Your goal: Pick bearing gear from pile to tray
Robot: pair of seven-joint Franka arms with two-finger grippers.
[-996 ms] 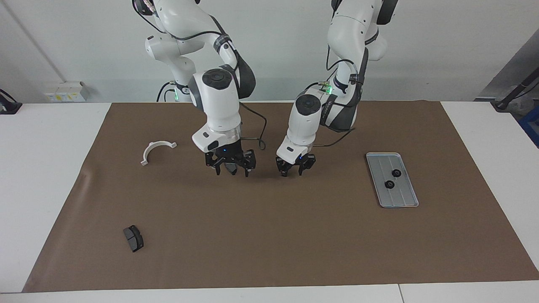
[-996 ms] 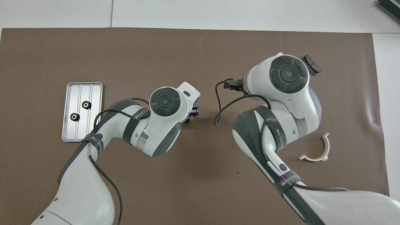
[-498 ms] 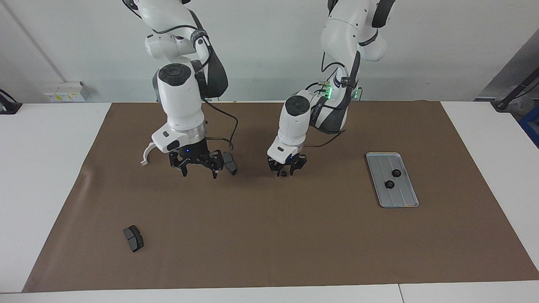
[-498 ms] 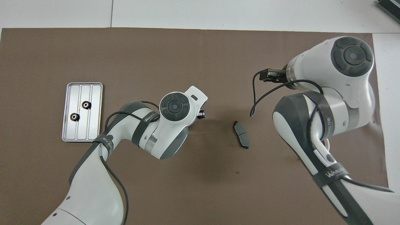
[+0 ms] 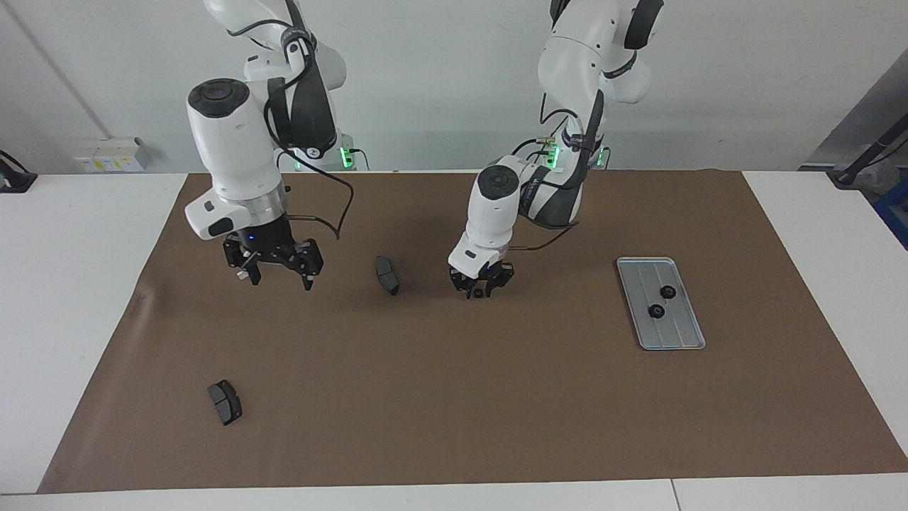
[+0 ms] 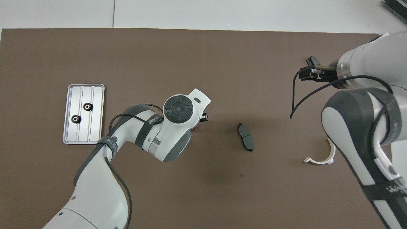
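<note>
Up in the facing view, the left pincer (image 5: 482, 287) is down at the brown mat (image 5: 454, 397) near the middle of the worktop (image 5: 85, 284), its fingers closing around a small black gear (image 5: 479, 292). The right pincer (image 5: 273, 266) hangs above the mat toward the right arm's end, fingers spread, holding nothing. Between the two pincers a dark grey pad (image 5: 386, 275) lies on the mat. A second dark grey pad (image 5: 224, 402) sits near the mat corner farthest from the robots at the right arm's end. The tray (image 5: 681, 333) lies toward the left arm's end, with two black gears (image 5: 661, 301) on it.

Next, the overhead view: the tray (image 6: 98, 111) again carries two gears (image 6: 81, 113) near the left arm's edge of the mat (image 6: 203, 47). The left arm's body covers its pincer. The pad (image 6: 245, 137) lies mid-mat, and a white arc bracket (image 6: 321, 156) rests partly under the right arm. The right pincer (image 6: 313, 69) shows spread fingers. Straps on both arms carry writing that starts "WA"; the rest is unreadable.
</note>
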